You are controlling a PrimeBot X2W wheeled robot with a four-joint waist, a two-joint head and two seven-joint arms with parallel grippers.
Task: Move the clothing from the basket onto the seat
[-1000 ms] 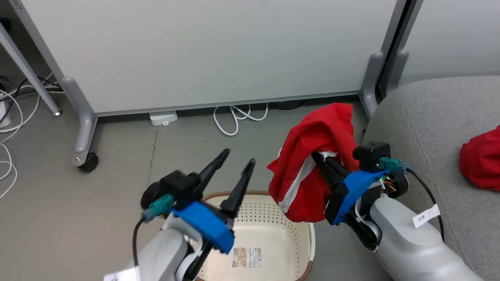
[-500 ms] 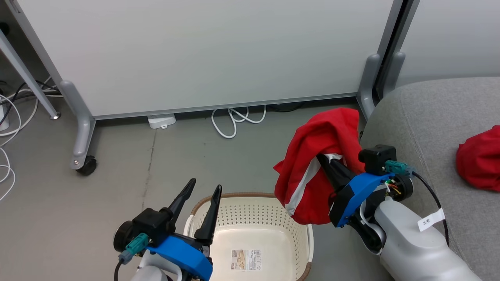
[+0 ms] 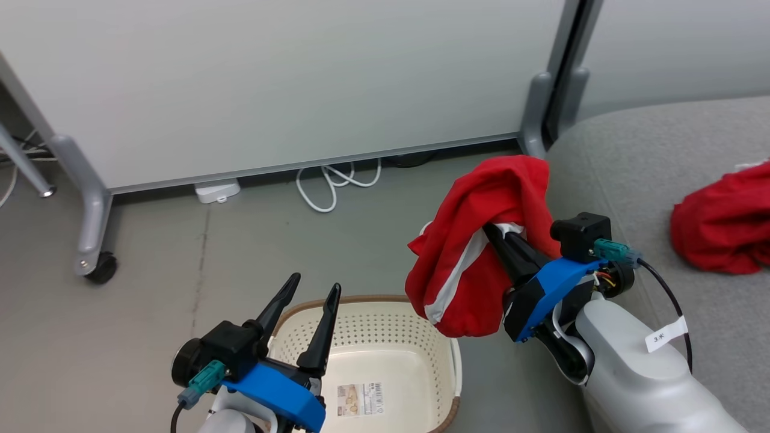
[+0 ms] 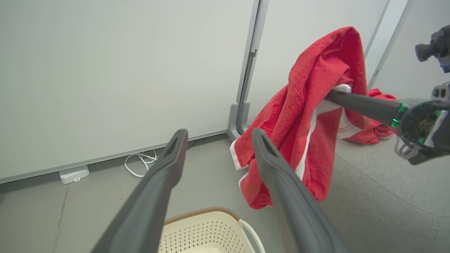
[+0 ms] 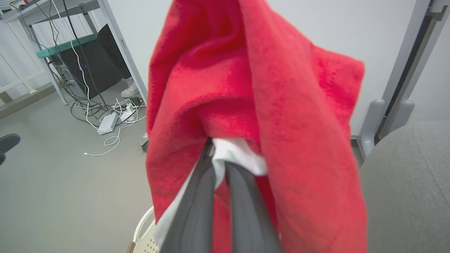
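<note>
Head view, right gripper [image 3: 498, 240]: clamped on striped red garment [image 3: 481, 192], aloft between basket [image 3: 385, 325] and seat [image 3: 625, 162]; seat just to its right.
Head view, left gripper [image 3: 314, 284]: spread, empty, over basket's left rim.
Head view, other red garment [image 3: 722, 222]: on seat.
Left wrist view, striped red garment: hangs lengthwise downward beside seat's edge.
Right wrist view, fingers [image 5: 200, 196]: pinch white trim; seat lower right.

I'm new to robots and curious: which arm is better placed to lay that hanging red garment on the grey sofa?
Right. The right end effector is shut on the white-striped red garment beside the sofa; the left end effector is open and empty by the basket.
</note>
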